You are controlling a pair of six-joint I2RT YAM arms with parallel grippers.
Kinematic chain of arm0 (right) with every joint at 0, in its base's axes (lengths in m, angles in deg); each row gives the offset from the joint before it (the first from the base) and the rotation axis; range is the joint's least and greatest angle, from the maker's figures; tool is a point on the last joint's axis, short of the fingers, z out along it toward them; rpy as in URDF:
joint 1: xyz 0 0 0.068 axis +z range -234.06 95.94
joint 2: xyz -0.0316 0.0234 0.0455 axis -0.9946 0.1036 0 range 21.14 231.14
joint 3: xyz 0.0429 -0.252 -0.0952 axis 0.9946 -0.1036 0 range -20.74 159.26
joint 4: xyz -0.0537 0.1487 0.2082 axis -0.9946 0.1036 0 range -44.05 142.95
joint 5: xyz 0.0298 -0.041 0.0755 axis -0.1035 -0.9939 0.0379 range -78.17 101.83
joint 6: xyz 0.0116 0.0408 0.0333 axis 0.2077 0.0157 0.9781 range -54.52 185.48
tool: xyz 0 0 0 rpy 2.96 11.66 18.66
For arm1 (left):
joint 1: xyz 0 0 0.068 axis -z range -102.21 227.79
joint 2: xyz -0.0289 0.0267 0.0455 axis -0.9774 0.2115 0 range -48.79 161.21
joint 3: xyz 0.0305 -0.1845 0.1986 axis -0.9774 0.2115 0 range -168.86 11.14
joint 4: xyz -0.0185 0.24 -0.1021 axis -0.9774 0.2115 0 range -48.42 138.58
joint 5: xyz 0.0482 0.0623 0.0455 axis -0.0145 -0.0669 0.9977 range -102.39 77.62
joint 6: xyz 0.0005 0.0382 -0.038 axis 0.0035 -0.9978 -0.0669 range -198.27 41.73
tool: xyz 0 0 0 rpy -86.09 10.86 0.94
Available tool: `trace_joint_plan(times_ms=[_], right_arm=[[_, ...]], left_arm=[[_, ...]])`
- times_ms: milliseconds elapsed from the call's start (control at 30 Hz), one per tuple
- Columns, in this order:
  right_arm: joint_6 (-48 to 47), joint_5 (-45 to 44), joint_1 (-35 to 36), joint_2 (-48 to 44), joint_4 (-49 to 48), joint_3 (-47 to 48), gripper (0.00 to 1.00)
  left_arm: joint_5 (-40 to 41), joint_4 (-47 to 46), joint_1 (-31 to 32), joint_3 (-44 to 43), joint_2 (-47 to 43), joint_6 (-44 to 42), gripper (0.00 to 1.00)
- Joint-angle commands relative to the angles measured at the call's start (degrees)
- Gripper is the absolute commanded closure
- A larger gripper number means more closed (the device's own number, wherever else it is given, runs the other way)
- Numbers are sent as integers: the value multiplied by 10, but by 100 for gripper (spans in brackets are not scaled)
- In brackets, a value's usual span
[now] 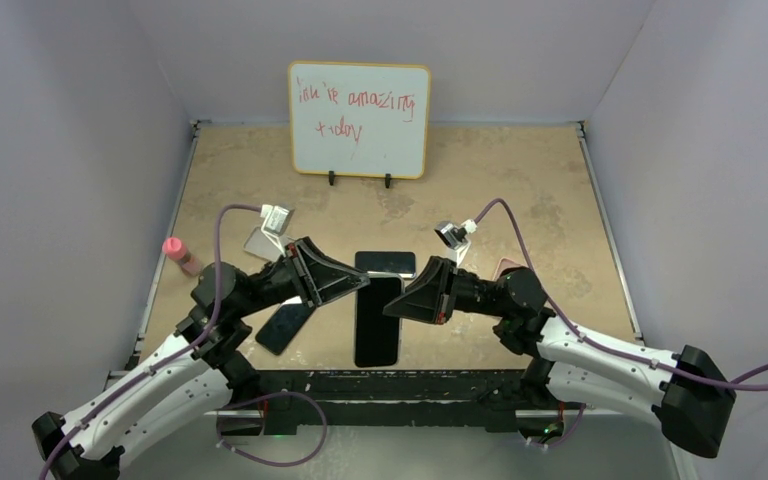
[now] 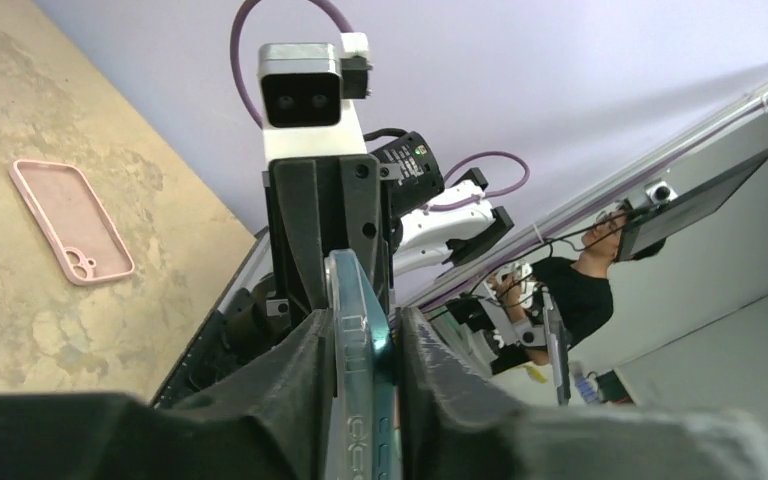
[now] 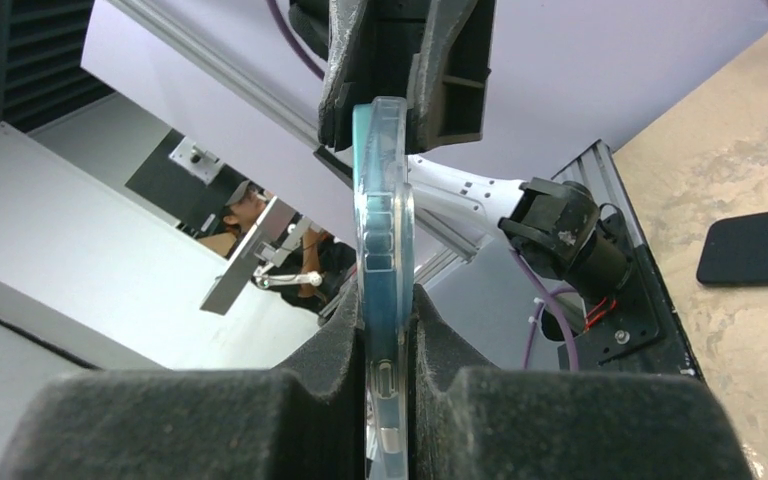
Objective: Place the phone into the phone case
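**Tools.** The left tool (image 1: pixel 362 283) and right tool (image 1: pixel 392 303) meet tip to tip above the middle of the table (image 1: pixel 560 200), straight out in front of the whiteboard (image 1: pixel 360 120). Both are closed narrow on the same item, a phone case (image 3: pixel 385 200) that is clear with a teal edge. The case is held roughly flat, clear of the table, with one tool pinching each end across its flat faces. In the right wrist view that tool's fingers (image 3: pixel 260 420) press both faces, and the left tool is clamped on the far end. The left wrist view shows the same grip from the opposite end. A phone already sits inside the case.

**Phone.** A dark phone (image 1: pixel 377 335) is held above the table in the case between the two tools, in line with the whiteboard and towards the arm bases. Its long side points at the whiteboard. A dark flat slab (image 1: pixel 385 262) lies on the table beyond its end nearer the whiteboard.

**Other items.**
- A second dark phone (image 1: pixel 282 327) lies at an angle on the left arm's side of the whiteboard, near the front edge of the table.
- A silvery flat item (image 1: pixel 258 243) lies on the same side, nearer the whiteboard, and is partly hidden by the left arm.
- A pink-capped bottle (image 1: pixel 175 250) sits further out on that side, by the table edge.
- A pink case (image 2: pixel 70 220) lies flat on the right arm's side.
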Motion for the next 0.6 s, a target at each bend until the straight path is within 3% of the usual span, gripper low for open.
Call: trace_joint_plan(times_ms=[0,67,200,300,400,433,500,567], right_arm=[[14,4,-1,-5,-55,23,100],[22,-2,-1,-7,-58,18,100],[24,-12,-1,-12,-35,17,100],[18,-19,-1,-13,-6,23,86],[19,-41,-1,-18,7,18,81],[19,-47,-2,-20,9,16,82],[15,-49,-1,-20,-9,12,100],[21,-42,-1,-17,-41,8,100]], left_arm=[[-21,-43,1,5,12,9,86],[-17,-32,0,2,13,5,100],[2,53,0,-19,17,-27,100],[20,113,1,-34,28,-44,100],[23,124,0,-37,35,-42,100],[25,127,1,-38,34,-41,100],[23,122,0,-38,31,-36,100],[7,73,1,-23,20,-14,100]])
